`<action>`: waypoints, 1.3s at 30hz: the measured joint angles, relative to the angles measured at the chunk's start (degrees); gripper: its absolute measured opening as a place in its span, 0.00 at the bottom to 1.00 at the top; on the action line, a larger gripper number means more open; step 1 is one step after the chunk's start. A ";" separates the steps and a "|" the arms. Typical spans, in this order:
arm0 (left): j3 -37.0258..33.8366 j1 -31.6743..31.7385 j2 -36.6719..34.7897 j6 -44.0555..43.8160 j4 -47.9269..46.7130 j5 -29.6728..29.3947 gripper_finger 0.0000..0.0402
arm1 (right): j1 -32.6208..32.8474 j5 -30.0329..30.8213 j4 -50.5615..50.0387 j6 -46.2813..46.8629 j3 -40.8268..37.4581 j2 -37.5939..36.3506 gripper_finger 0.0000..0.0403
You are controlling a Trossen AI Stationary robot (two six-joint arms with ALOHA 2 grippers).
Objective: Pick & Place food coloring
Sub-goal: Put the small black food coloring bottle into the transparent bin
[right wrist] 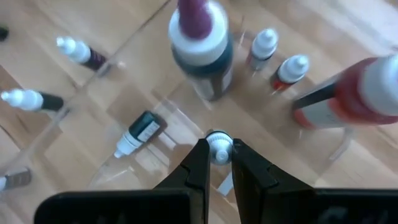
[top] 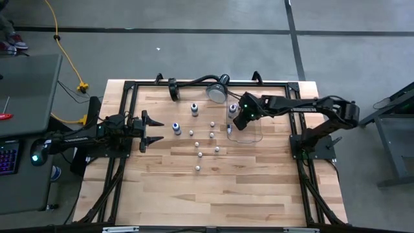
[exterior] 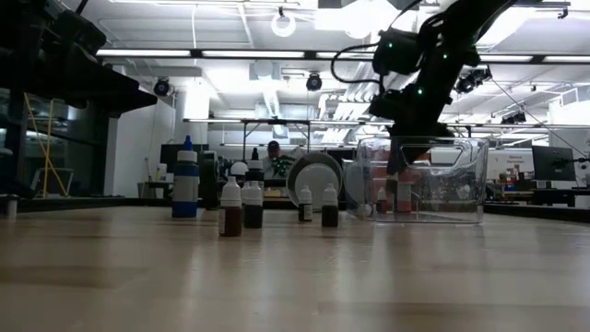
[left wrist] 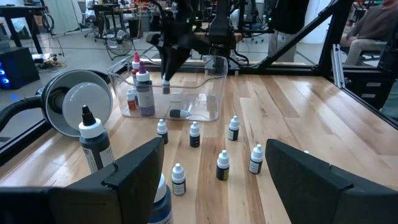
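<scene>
Several thumb-sized food coloring bottles (top: 199, 154) with white caps stand upright on the wood between the arms, also seen in the left wrist view (left wrist: 224, 165). Two larger blue-bodied bottles (top: 176, 128) stand nearer the left arm. The clear tray (top: 253, 134) holds more bottles (right wrist: 202, 50), one lying on its side (right wrist: 140, 134). My right gripper (right wrist: 219, 163) reaches down into the tray, shut on a small bottle. My left gripper (left wrist: 217, 180) waits open at the table's left side (top: 152, 129), level, pointing at the bottles. My right gripper pinches a small bottle by its white cap (right wrist: 219, 148) between its two fingertips, coming from above and pointing down. The bottle (left wrist: 166, 86) hangs upright below the fingers, inside the tray's walls and above its floor.
A round silver lamp head (top: 218, 90) on a black gooseneck sits at the far edge beside the tray. A black frame runs round the tabletop (top: 129, 97). Bare wood lies toward the near edge (top: 213, 194). A person sits in the room beyond (left wrist: 373, 25).
</scene>
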 joint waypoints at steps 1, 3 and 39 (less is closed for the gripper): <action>0.02 0.00 0.00 0.00 -0.01 0.00 0.69 | 0.22 -0.23 0.02 -0.06 0.00 0.77 0.09; 0.01 0.01 0.00 0.01 0.00 0.00 0.69 | 0.51 -0.53 -0.42 -0.28 0.00 2.23 0.09; 0.00 0.02 0.00 0.00 0.00 0.00 0.69 | -0.17 -1.43 2.82 -3.71 0.11 6.79 0.17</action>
